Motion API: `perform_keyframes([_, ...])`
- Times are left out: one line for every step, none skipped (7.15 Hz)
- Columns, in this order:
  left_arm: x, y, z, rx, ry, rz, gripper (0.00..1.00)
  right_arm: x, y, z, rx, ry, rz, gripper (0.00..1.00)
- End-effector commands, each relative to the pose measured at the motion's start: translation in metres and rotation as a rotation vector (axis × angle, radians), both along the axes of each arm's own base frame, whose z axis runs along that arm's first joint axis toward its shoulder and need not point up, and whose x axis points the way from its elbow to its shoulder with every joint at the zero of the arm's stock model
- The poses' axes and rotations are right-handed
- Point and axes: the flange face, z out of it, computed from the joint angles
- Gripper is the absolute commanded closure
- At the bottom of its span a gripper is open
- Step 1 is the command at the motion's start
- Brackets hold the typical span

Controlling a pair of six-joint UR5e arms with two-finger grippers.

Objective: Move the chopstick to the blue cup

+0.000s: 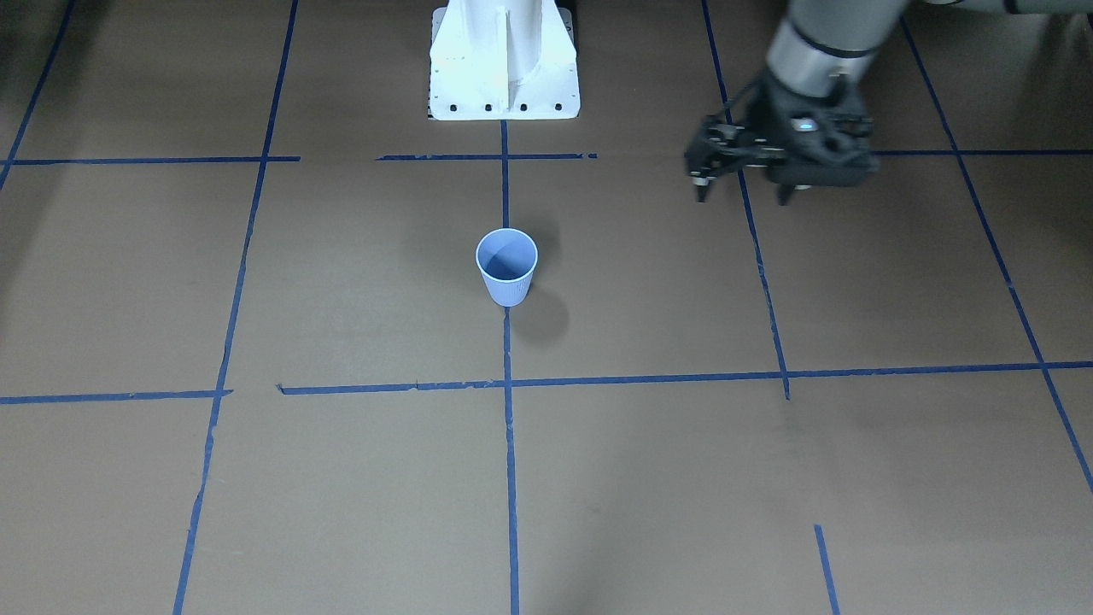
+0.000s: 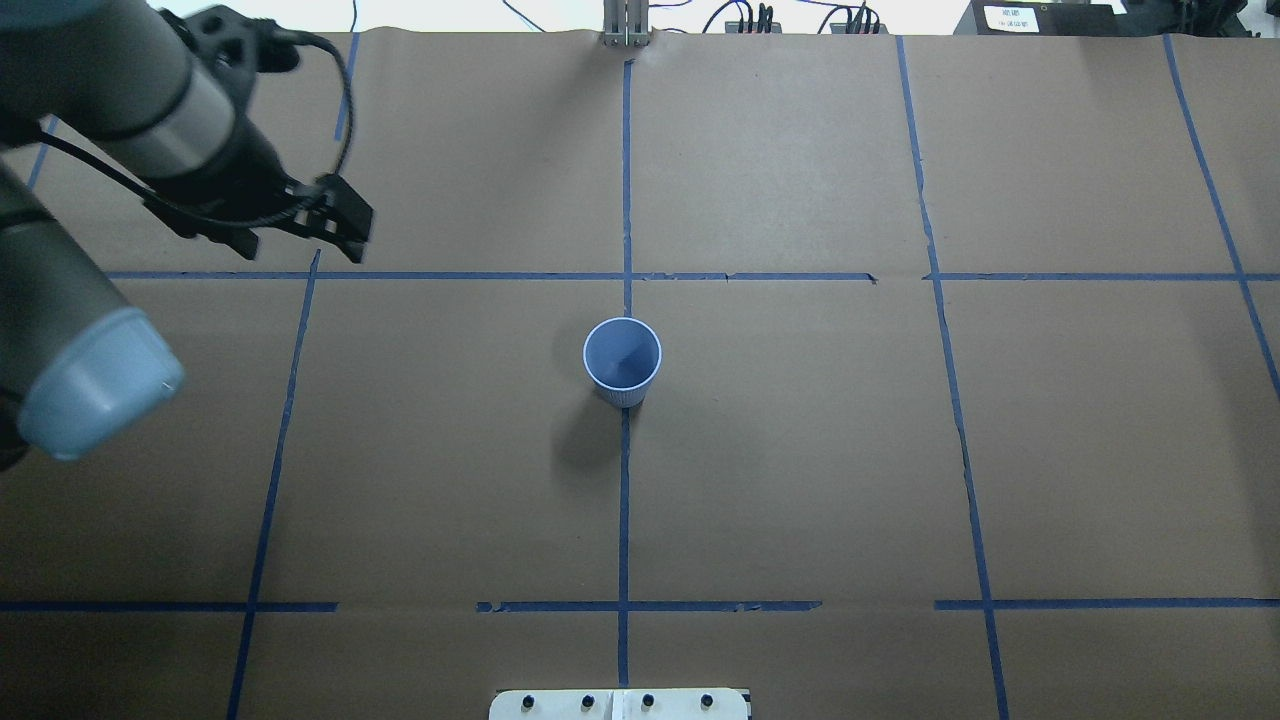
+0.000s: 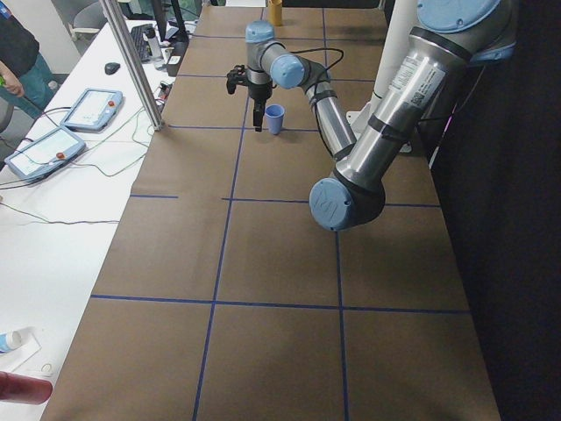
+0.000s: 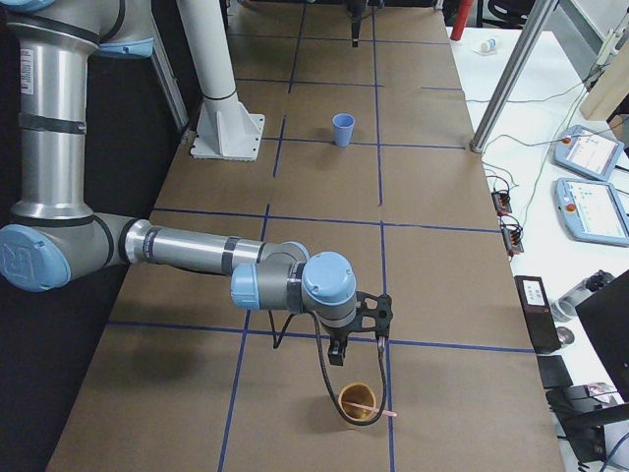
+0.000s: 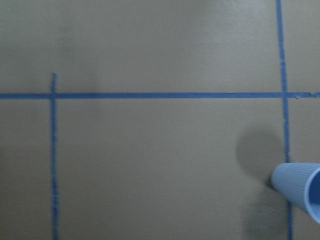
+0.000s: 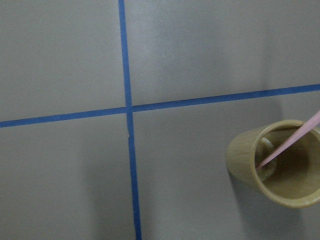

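Observation:
The blue cup [image 1: 506,266] stands upright and empty at the table's middle; it also shows in the overhead view [image 2: 622,360] and at the lower right edge of the left wrist view [image 5: 300,192]. A pale-pink chopstick [image 6: 290,142] leans in a tan cup [image 6: 280,170] far off to my right, also seen in the exterior right view [image 4: 366,407]. My left gripper [image 1: 742,196] hangs open and empty above the table, well to the side of the blue cup [image 2: 295,240]. My right gripper [image 4: 339,356] hovers just above the tan cup; it is open.
Blue tape lines grid the brown paper table cover. The white robot base [image 1: 504,64] stands at the table's near edge. Teach pendants [image 4: 590,182] and cables lie on the white side table.

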Motion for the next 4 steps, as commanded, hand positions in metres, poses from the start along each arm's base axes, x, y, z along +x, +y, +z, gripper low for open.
perform_keyframes([-0.060, -0.025, 0.023, 0.064, -0.058, 0.042, 0.00, 0.015, -0.006, 0.033, 0.039, 0.073, 0.048, 0.00])
perform_keyframes([-0.088, -0.035, 0.042, 0.056, -0.088, 0.035, 0.00, 0.023, -0.027, 0.042, -0.017, 0.063, 0.103, 0.00])
perform_keyframes([-0.104, -0.046, 0.052, 0.085, -0.107, 0.057, 0.00, 0.025, -0.039, 0.056, -0.052, 0.057, 0.119, 0.00])
perform_keyframes([-0.126, -0.060, 0.063, 0.092, -0.125, 0.057, 0.00, 0.028, -0.054, 0.064, -0.054, 0.056, 0.124, 0.00])
